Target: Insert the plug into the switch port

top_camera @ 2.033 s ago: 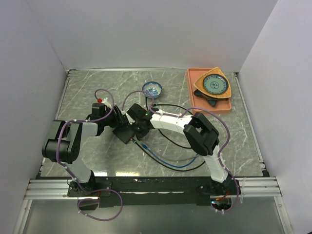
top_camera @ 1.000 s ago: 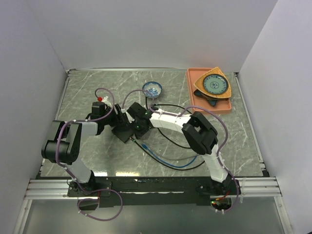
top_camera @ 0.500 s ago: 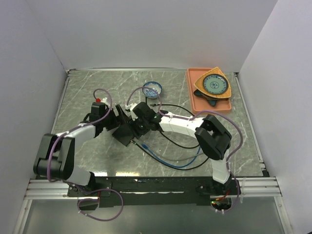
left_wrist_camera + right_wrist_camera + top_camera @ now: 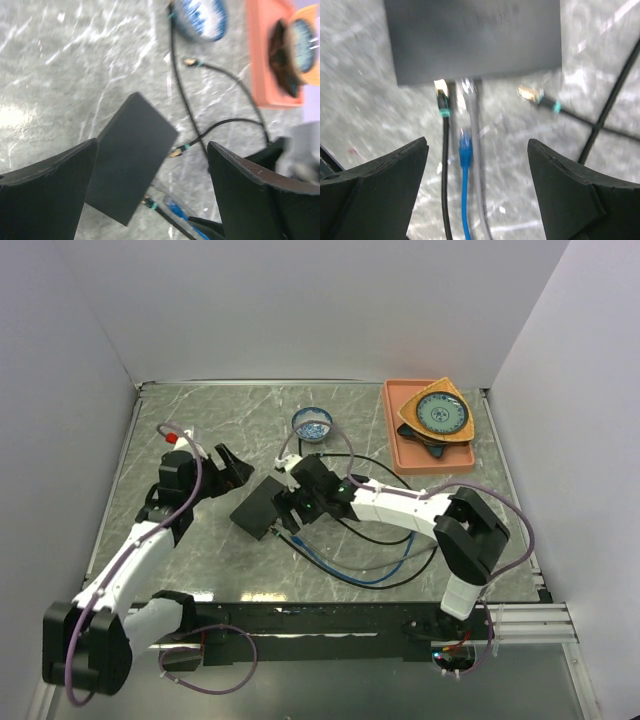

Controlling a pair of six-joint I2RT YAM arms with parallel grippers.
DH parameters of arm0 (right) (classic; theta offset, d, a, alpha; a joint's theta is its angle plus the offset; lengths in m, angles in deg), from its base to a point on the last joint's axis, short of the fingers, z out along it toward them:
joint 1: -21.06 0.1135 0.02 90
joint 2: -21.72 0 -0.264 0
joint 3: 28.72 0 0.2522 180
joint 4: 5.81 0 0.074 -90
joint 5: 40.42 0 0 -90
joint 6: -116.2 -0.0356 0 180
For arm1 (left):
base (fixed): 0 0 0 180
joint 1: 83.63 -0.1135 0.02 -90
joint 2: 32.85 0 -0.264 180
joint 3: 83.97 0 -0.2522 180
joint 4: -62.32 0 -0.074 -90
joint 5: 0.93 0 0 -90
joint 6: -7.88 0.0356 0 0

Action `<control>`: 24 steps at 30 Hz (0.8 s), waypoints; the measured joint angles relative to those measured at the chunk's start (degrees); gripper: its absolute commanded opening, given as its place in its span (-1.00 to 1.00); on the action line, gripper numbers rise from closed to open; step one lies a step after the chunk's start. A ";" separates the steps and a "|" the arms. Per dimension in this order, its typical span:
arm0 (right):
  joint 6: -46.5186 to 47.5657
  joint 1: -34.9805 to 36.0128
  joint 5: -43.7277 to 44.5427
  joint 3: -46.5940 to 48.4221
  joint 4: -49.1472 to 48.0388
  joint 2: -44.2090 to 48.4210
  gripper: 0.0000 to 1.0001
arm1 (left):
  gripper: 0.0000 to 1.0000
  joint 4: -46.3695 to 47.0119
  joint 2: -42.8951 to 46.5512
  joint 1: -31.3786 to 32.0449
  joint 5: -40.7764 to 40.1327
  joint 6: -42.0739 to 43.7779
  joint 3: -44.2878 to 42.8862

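Gaping empty, the left gripper (image 4: pixel 152 146) and right gripper (image 4: pixel 478 144) flank the flat matte-black switch box (image 4: pixel 470 35), presumably because the grey-cabled plug (image 4: pixel 468 86) looks seated.

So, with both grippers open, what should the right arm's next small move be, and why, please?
Probably draw the right gripper straight back and up, away from the switch. Its jaws stand open and empty; the black cable's plug and the grey plug sit at the port edge; blur hides how deep. A blue plug lies loose beneath, so a sideways move could snag cables.
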 measured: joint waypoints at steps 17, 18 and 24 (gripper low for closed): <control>-4.70 5.92 8.52 -8.74 0.39 4.28 -0.36 | 0.92 -1.70 12.92 0.00 2.97 -2.56 -0.09; -4.90 6.36 8.96 -8.48 0.50 3.67 -0.36 | 0.93 -1.84 12.90 0.00 2.99 -2.56 -0.09; -5.18 7.48 11.02 -7.32 1.97 1.27 -0.38 | 0.93 -2.54 12.13 0.00 3.34 -2.49 -0.13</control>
